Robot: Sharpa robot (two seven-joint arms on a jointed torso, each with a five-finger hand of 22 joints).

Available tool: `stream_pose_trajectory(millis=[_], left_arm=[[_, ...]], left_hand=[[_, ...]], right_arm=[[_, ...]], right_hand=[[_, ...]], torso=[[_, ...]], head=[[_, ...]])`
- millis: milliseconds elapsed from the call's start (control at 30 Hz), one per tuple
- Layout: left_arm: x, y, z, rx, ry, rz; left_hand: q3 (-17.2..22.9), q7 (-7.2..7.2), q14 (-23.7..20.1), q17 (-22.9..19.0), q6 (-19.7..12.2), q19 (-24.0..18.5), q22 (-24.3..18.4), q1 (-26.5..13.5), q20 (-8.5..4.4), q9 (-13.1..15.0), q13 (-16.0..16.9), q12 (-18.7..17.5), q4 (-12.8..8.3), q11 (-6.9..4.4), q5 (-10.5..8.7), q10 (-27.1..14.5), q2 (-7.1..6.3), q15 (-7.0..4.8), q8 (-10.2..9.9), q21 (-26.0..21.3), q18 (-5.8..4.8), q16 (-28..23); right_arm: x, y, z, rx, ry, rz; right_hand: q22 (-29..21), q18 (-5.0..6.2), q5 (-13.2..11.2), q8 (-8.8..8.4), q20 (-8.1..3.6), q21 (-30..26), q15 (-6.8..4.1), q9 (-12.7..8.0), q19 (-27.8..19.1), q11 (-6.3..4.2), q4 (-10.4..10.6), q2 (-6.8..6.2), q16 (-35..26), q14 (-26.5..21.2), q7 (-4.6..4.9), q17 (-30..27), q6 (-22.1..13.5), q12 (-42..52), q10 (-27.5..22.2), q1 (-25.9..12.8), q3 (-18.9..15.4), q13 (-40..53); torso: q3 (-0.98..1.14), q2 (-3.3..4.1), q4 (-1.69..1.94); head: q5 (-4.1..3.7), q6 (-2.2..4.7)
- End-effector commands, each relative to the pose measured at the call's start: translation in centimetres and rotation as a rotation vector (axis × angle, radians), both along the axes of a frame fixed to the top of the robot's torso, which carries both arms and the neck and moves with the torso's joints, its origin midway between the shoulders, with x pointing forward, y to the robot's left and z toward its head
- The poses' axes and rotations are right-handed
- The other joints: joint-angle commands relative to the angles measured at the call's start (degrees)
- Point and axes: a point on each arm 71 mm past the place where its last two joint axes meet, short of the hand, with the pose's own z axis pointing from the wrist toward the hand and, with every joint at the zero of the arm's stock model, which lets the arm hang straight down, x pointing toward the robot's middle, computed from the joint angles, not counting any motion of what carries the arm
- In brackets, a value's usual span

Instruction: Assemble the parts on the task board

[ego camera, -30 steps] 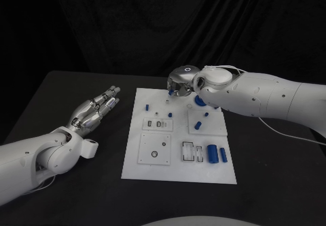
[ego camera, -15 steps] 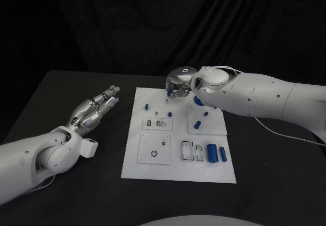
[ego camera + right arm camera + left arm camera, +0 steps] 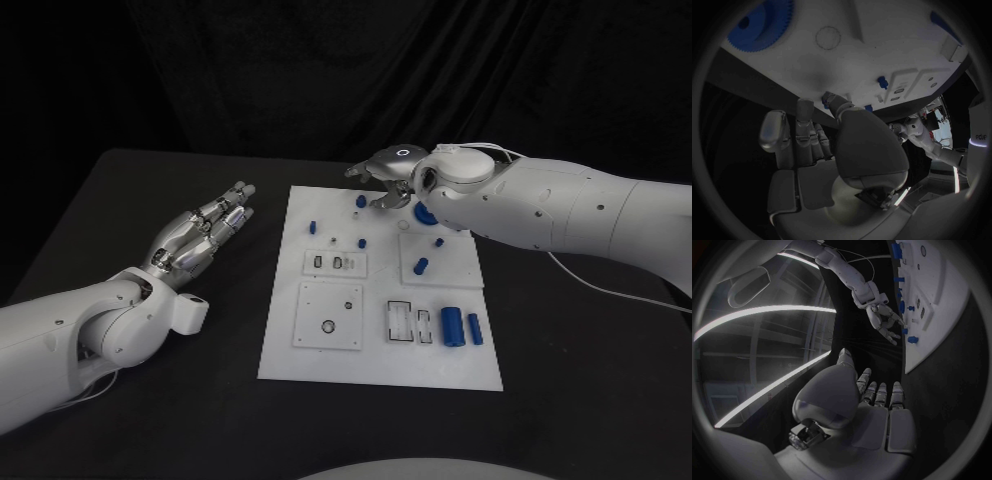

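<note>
Setting: a robotics lab test cell. Indicators: a black table (image 3: 173, 400) backed by a black curtain (image 3: 346, 80), a white task board (image 3: 378, 300) with machined recesses and small blue parts (image 3: 451, 326), and long strip lights (image 3: 767, 315) overhead in the left wrist view

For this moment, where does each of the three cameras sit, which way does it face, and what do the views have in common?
Head view: from the robot's head, looking down at the black table and white task board; both arms enter, the left hand beside the board, the right hand over its far edge.
Left wrist view: behind the left hand, facing along the board toward the right hand.
Right wrist view: behind the right hand, facing the board and a blue gear.
Shared: all three show the board with its blue parts; both wrist views show the opposite arm.
</note>
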Motion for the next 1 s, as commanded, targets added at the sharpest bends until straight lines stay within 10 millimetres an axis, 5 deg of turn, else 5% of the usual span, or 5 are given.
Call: stream_pose_trajectory(millis=[33,233,433,633,1000], left_arm=[[-0.5,0.2,1.8,-0.127,-0.202,-0.017],[-0.5,0.4,1.8,-0.126,-0.202,-0.014],[-0.6,0.5,1.8,-0.125,-0.203,-0.011],[-0.5,0.4,1.8,-0.125,-0.202,-0.014],[-0.4,0.4,1.7,-0.129,-0.203,-0.018]], left_hand=[[0.18,0.47,0.08,-0.10,-0.06,0.05,-0.07,0.62,0.35,-0.03,-0.05,-0.25,-0.04,0.31,0.22,-0.02,-0.16,0.21,-0.15,-0.20,0.84,-0.21],[0.20,0.54,0.08,-0.10,0.14,0.05,-0.07,0.67,0.39,0.00,-0.05,-0.25,-0.05,0.35,0.22,-0.01,-0.14,0.24,-0.11,-0.20,0.85,-0.21],[0.24,0.40,0.08,-0.10,-0.09,0.05,-0.07,0.77,0.43,-0.03,-0.07,-0.27,-0.09,0.27,0.22,-0.08,-0.14,0.26,-0.14,-0.20,0.86,-0.21],[0.30,0.24,0.08,-0.10,-0.34,0.05,-0.07,0.86,0.46,-0.06,-0.08,-0.28,-0.10,0.24,0.22,-0.12,-0.08,0.28,-0.18,-0.20,0.87,-0.21],[0.44,-0.38,0.08,-0.10,-1.93,0.05,-0.07,1.15,0.59,-0.24,-0.08,-0.29,-0.13,0.28,0.22,-0.15,0.02,0.38,-0.46,-0.20,0.91,-0.21]], right_arm=[[-0.2,-0.9,1.2,0.064,-0.088,-0.012],[-1.2,-3.4,3.5,0.129,-0.131,-0.026],[-2.7,-6.8,3.6,0.112,-0.076,-0.075],[-3.6,-9.5,1.7,0.081,-0.007,-0.134],[-3.6,-11.8,-0.9,0.054,0.044,-0.202]], right_hand=[[-0.12,1.07,0.01,-0.02,-0.14,-0.32,-0.02,-0.16,-0.38,-0.42,0.03,0.70,-0.35,-0.45,0.77,-0.21,0.22,0.36,0.67,-0.19,-0.58,0.70],[3.61,0.12,0.12,2.55,-0.85,2.41,-0.64,2.18,3.04,-0.88,0.42,1.47,3.97,3.31,4.75,5.88,13.58,3.68,8.83,-0.12,-1.52,7.03],[1.90,0.76,0.45,3.78,-1.99,-0.50,-1.80,3.13,0.24,-3.03,-0.79,1.06,0.40,0.05,3.69,1.41,20.72,31.76,8.11,1.54,-3.77,34.42],[14.92,-2.83,0.15,3.34,-1.25,11.31,-1.10,3.48,11.22,-3.84,4.40,1.63,27.27,16.58,3.79,47.60,23.29,86.13,48.20,-2.25,-4.75,84.57],[19.58,-4.54,0.09,1.91,-1.10,15.92,-1.02,2.90,16.15,-3.69,6.72,1.34,29.66,18.95,4.06,52.83,23.13,86.40,48.85,-3.88,-6.25,84.91]], torso=[[0.01,-0.03,-0.05],[0.03,-0.09,-0.07],[0.09,-0.22,-0.32],[0.13,-0.23,-0.66],[0.02,-0.17,-1.01]], head=[[0.09,0.19],[0.05,0.47],[-0.41,0.22],[-0.24,0.22],[0.19,-0.08]])
